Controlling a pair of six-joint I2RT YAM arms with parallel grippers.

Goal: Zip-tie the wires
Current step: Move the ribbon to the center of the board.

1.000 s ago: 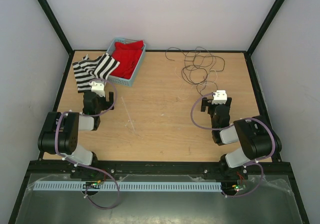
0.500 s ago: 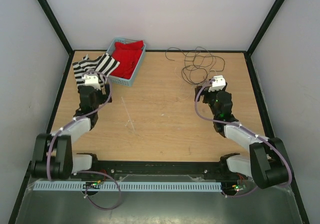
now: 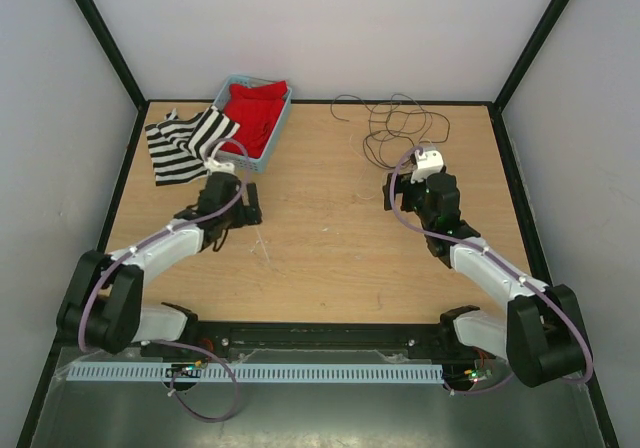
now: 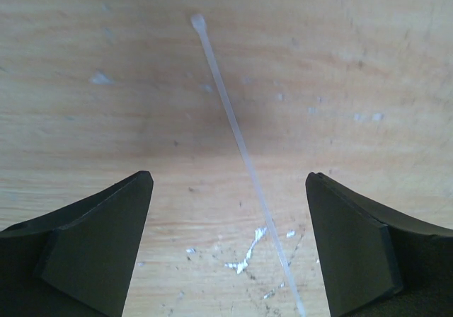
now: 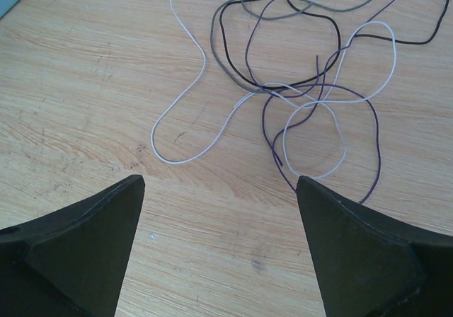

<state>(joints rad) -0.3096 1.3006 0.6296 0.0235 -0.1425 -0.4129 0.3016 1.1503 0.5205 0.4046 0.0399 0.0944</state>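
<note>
The wires [image 3: 400, 128] lie in loose loops at the back right of the table; in the right wrist view the wires [image 5: 297, 83] are dark, purple, grey and white strands. My right gripper [image 3: 421, 194] hovers just in front of them, and the right gripper [image 5: 221, 182] is open over bare wood, with one purple strand end near its right finger. The zip tie [image 4: 241, 147], a thin white strip, lies flat on the wood. My left gripper [image 4: 230, 179] hangs open above it, the strip running between the fingers, nearer the right one. From above, the left gripper [image 3: 240, 206] sits left of centre.
A blue basket [image 3: 276, 136] holding a red cloth [image 3: 255, 113] stands at the back left. A black-and-white striped cloth [image 3: 182, 146] lies beside it. Black frame rails edge the table, with white walls behind and at both sides.
My left arm swung right, away from the striped cloth, to above the zip tie. The right arm stretched out and shifted slightly left toward the wires. Both grippers stayed open.
</note>
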